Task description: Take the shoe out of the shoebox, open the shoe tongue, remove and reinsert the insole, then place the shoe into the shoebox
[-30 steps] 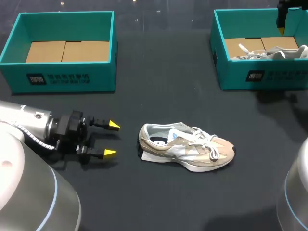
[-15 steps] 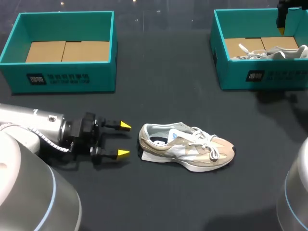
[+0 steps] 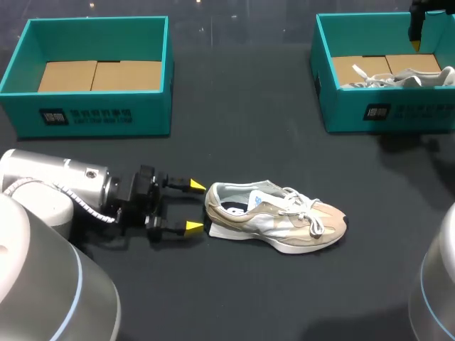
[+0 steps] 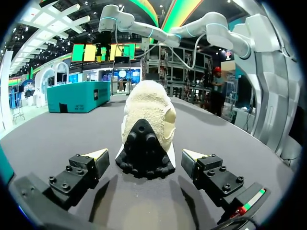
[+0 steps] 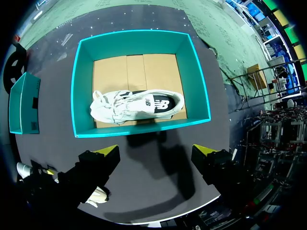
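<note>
A beige and white sneaker [image 3: 277,217] stands on the dark table, toe to the right and heel to the left. My left gripper [image 3: 193,207] is open at table height right at the heel, one yellow tip on either side, not touching. The left wrist view shows the heel [image 4: 148,112] just ahead of the open left gripper [image 4: 145,157]. My right gripper [image 5: 157,152] hangs open high above the right teal shoebox [image 5: 139,129], which holds a white sneaker [image 5: 136,105]. In the head view only part of the right gripper [image 3: 416,28] shows, over that shoebox [image 3: 387,114].
A second teal shoebox [image 3: 92,117] with a cardboard floor stands at the back left. The white sneaker [image 3: 398,77] lies in the right box. Bare table lies between the two boxes and in front of the beige sneaker.
My left arm has slid to the right along the table, bringing its open gripper from well short of the sneaker up to its heel. The right arm and the sneaker have not moved.
</note>
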